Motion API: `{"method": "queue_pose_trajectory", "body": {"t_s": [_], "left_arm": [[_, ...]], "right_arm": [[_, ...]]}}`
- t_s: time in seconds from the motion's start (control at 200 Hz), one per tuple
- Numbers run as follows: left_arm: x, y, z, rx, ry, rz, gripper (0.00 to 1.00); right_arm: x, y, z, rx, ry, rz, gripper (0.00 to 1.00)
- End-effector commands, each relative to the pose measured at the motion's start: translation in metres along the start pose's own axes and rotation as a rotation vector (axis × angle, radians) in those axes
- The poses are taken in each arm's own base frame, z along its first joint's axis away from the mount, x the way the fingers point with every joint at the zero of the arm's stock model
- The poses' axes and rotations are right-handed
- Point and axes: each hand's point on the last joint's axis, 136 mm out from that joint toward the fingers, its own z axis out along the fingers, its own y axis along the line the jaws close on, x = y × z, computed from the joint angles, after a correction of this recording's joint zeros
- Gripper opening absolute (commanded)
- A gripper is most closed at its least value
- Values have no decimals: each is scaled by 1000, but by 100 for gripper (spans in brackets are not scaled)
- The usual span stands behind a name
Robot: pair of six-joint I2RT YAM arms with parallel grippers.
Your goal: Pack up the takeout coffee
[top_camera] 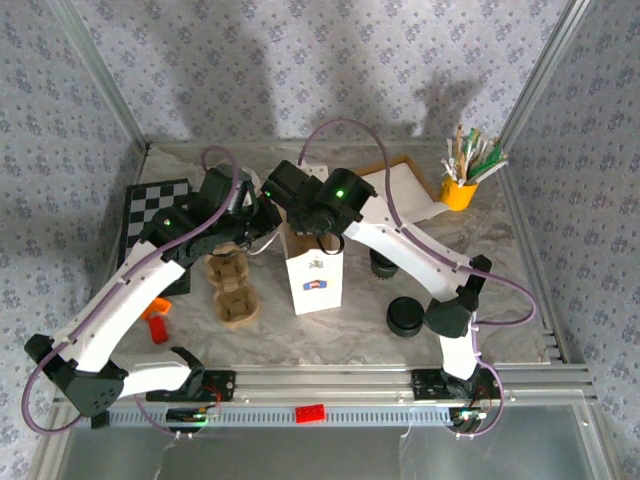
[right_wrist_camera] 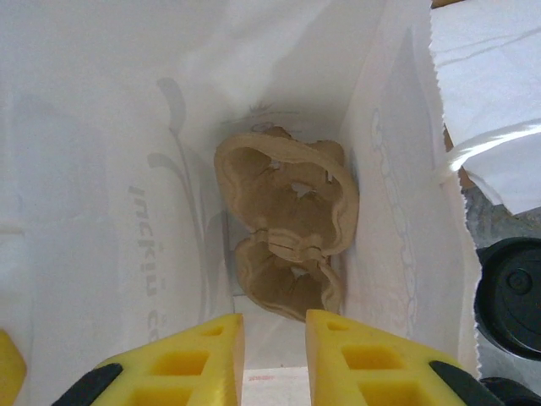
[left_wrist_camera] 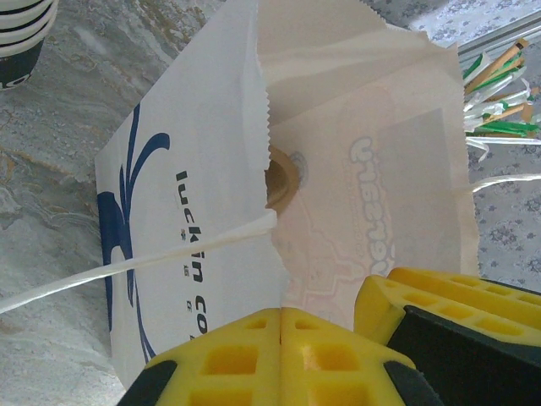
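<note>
Overhead, a white paper bag stands on the counter between spare trays and black lids. Left wrist: the bag reads "luckin co", and the left end effector is pinching its rim. Right wrist: the right end effector, slightly spread, hangs over the pulp tray lying on the bag's floor.

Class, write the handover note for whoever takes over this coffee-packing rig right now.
Left end effector: shut on the paper bag's rim, holding it open.
Right end effector: open, empty, over the bag mouth.
Pulp tray: at the bag's bottom, both wells look empty.
Done: tray bagged.
Left: likely filling the tray; cup stack and black lid stand outside the bag.
</note>
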Motion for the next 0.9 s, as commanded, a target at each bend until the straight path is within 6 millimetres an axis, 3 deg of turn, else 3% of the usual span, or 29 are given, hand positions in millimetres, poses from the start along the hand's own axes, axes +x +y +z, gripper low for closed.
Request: {"method": "queue_pose_trajectory", "body": {"t_s": [0.0,0.33,0.475,0.67,0.765,0.895], "left_arm": [[-2,-2,-10,22,-14,20,0],[2,1,-3,-3,8,42,0],[2,3,-5,-29,21,76,12],[3,10,-4,-70,30,114,17],[6,9,1,-74,51,124,17],[7,5,5,-52,58,133,10]], "right_arm": [[-1,2,-22,-58,-2,-14,27],[20,7,-26,-74,67,-46,30],[19,6,-28,-81,63,-47,30],[20,4,-29,-74,68,-61,30],[19,5,-28,-81,65,-69,31],[20,9,-29,-94,80,-79,31]]}}
